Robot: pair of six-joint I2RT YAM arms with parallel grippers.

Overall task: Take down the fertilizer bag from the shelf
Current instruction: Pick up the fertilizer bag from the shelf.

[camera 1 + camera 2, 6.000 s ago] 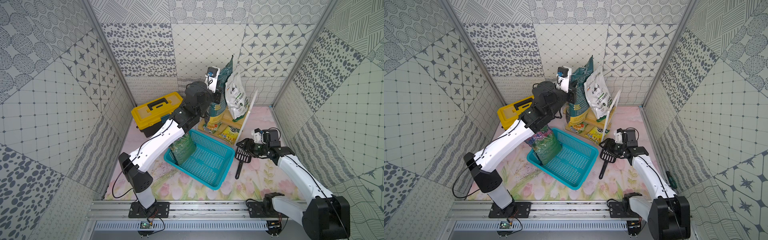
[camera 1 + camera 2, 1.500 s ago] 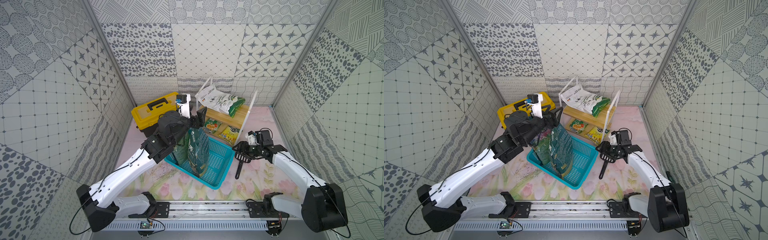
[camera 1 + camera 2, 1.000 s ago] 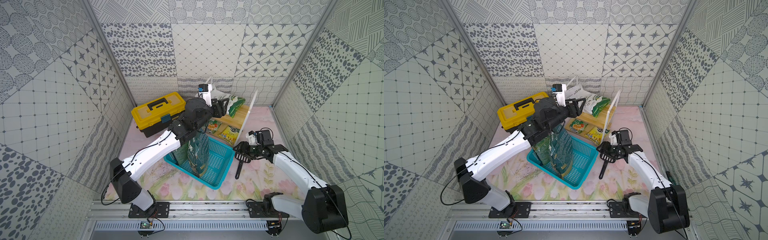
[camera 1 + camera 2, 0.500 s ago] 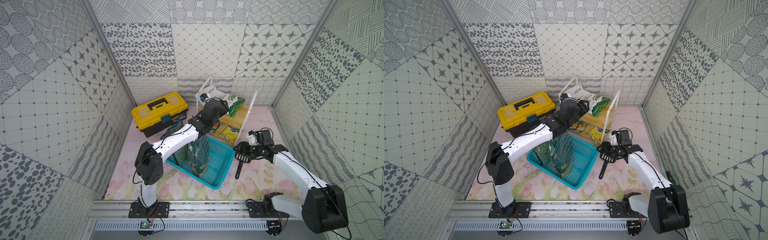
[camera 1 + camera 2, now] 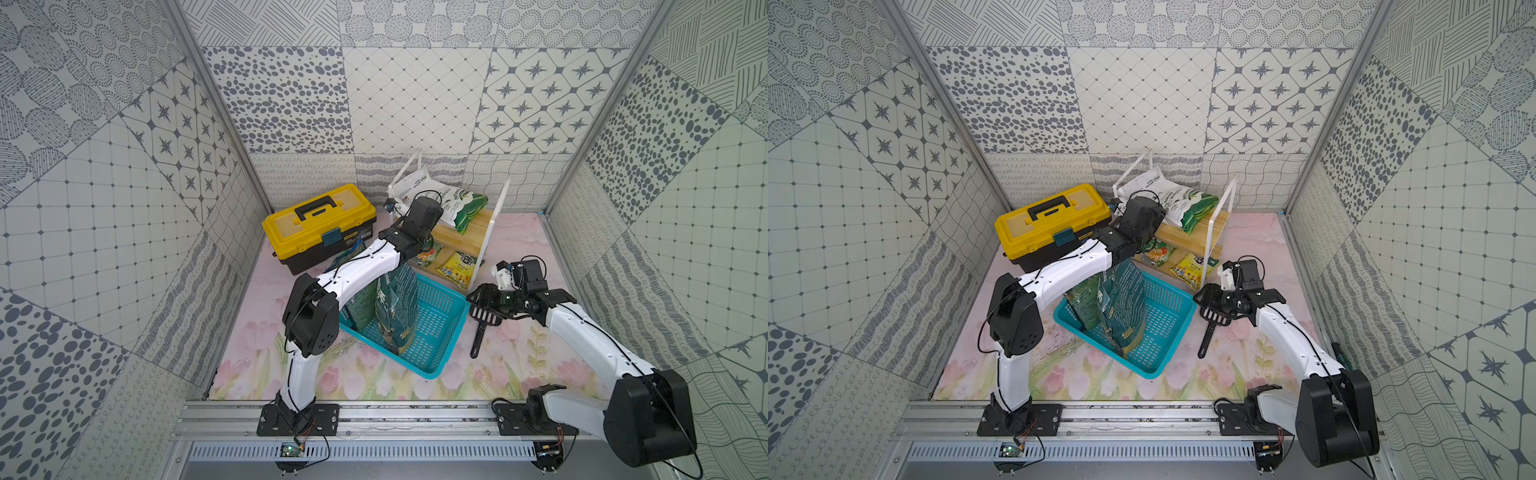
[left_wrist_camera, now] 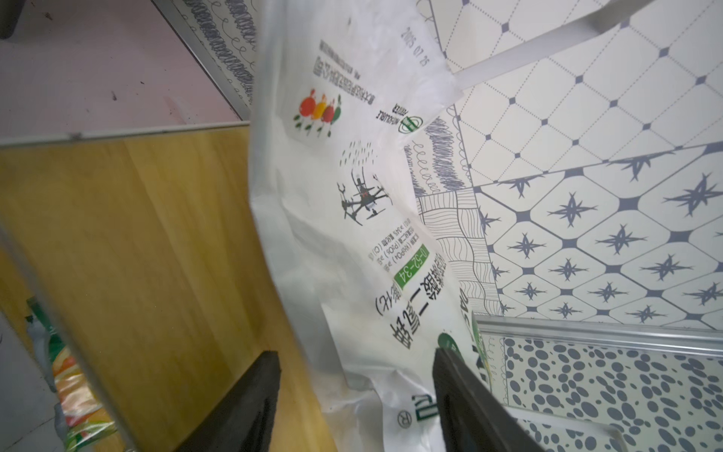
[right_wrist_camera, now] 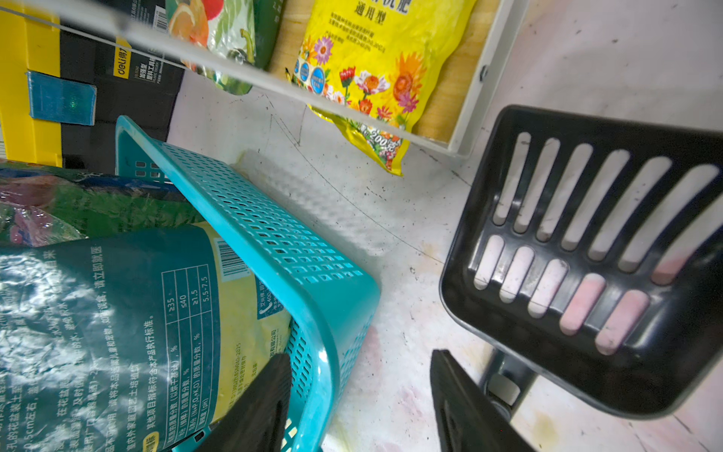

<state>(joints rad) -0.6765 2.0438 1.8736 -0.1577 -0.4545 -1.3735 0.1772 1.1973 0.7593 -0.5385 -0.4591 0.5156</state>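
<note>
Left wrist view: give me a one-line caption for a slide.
Left tool, jaws open, straddles the edge of the white fertilizer bag lying on the top board of the shelf.

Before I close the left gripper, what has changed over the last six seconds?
The left gripper carried the dark green bag down from the shelf, let it go standing in the basket, then swung back to the shelf. Its open jaws now straddle the white bag at its edge. That bag, upright before, now lies flat on the shelf top. The right gripper, scoop and toolbox have barely moved.
</note>
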